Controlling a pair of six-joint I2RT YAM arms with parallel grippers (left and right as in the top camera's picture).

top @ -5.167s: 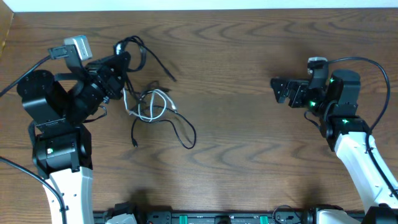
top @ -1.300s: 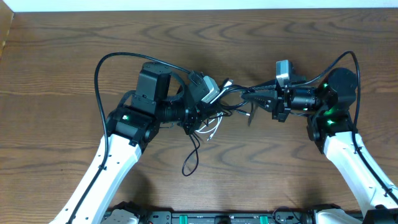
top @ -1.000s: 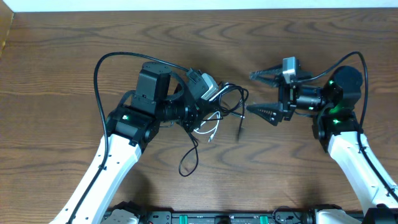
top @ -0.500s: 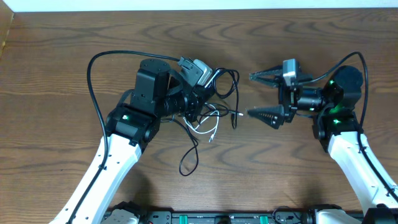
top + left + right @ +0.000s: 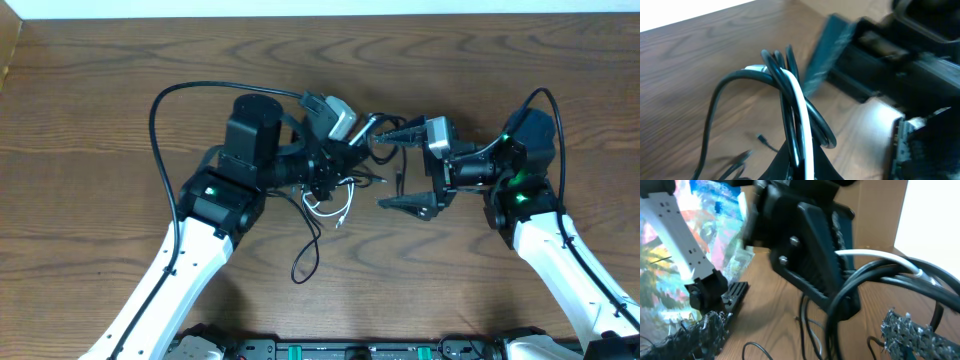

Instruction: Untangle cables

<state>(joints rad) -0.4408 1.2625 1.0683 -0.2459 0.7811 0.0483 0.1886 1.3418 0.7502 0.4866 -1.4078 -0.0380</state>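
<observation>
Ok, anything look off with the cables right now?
Nothing damaged or spilled. The cables are one tight bundle, black strands bunched with the white cable, pinched in the shut left gripper. The right gripper is wide open at the bundle, gripping nothing. One black loop trails onto the table.

You've got the cables point(image 5: 352, 172) bunched in one tangle, pinched tight in the left tool point(image 5: 340, 160). Most are thin and black. The white cable point(image 5: 802, 120) runs up through the middle of the bundle and arches over with the black ones. Just past the left tool the cords bend into tight, overlapping loops that stand above the table point(image 5: 120, 60). On the near side of the left tool, slack white loops and a long black tail point(image 5: 305, 262) trail onto the wood, with small plug ends beside them.
</observation>
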